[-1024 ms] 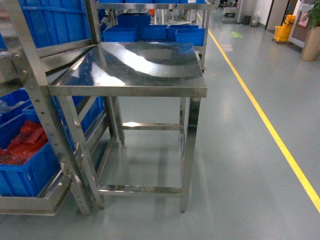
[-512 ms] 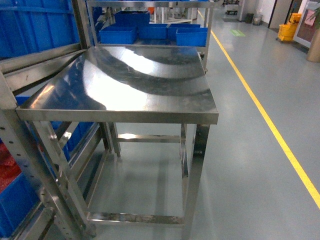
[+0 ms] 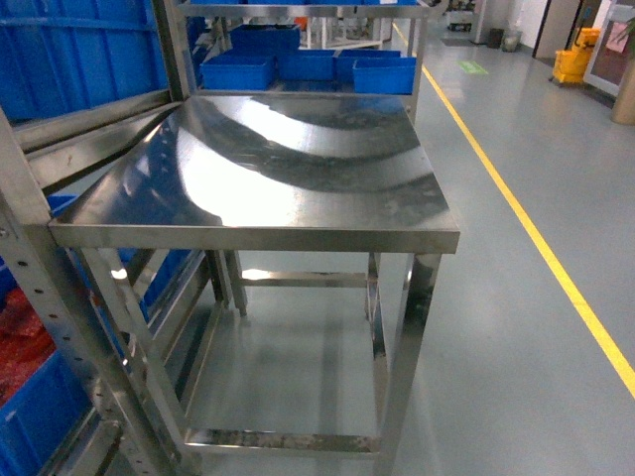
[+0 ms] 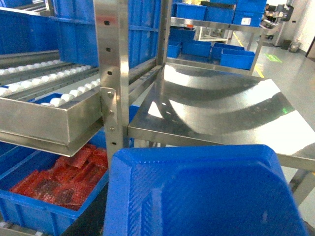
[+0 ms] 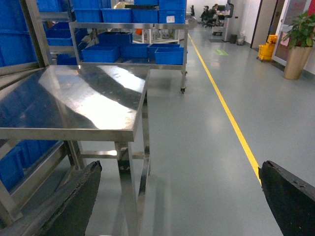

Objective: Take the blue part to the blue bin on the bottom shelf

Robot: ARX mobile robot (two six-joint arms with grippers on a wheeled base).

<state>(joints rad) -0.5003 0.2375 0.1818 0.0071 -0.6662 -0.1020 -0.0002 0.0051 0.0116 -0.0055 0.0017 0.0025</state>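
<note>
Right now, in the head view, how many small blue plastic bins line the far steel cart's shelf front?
3 small blue bins: left, middle, right; more may hide behind.

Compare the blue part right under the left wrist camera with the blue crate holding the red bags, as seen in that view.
The near blue part in the left gripper fills the foreground and shows only a smooth outside; the crate with red bags sits lower left, under the roller track, and holds red bubble-wrap bags. The near one is cut off by the frame's bottom edge; the other by the left edge. Both are bright-blue plastic.
</note>
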